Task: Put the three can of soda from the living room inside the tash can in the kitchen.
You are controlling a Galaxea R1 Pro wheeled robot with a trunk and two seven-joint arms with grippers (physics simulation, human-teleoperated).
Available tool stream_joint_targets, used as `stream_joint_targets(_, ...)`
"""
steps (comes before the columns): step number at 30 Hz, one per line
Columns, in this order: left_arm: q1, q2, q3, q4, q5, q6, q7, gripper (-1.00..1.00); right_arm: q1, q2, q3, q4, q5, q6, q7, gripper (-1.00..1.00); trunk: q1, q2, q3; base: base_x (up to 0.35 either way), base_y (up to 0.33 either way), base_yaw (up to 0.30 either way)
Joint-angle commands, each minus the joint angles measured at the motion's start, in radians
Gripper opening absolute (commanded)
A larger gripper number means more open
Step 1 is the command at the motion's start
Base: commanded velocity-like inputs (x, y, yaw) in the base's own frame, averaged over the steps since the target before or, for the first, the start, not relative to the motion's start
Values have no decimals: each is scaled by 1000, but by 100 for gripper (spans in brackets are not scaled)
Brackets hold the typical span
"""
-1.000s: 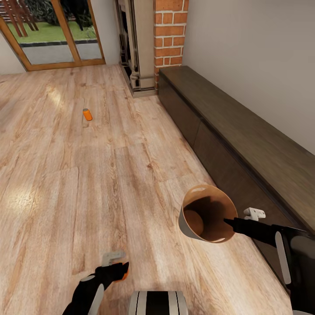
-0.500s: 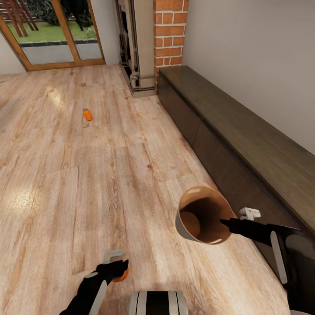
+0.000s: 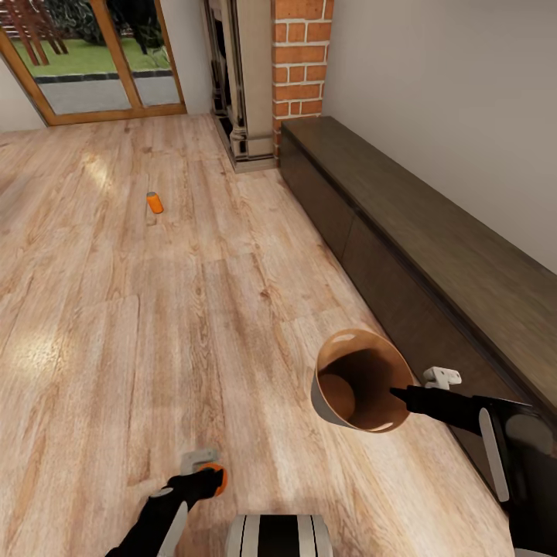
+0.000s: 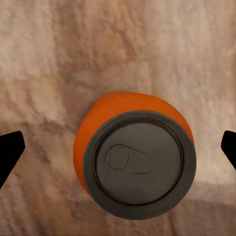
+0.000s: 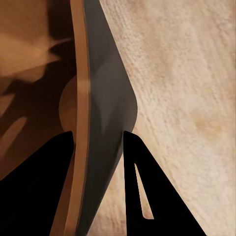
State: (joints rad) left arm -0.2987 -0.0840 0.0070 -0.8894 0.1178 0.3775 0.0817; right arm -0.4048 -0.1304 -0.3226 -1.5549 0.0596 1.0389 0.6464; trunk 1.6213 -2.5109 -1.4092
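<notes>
Overhead, the right gripper pinches the bin by its rim above the wood floor; a second can lies far off.

At the left wrist, the fingers stand spread, clear of an orange can.

At the right wrist, both fingers clamp the bin's wall.
</notes>
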Motion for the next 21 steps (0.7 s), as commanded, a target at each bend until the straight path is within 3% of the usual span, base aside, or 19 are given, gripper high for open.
stream_joint_targets(1,-7,0,0,12,0,-1,0,100,0,0,1,-1,-31,8,2,-100,0,0,0,0,0,0)
stream_joint_targets(21,-90,-1,1,218,3,-103,0,100,0,3,2,-1,-32,8,5,-100,0,0,0,0,0,0)
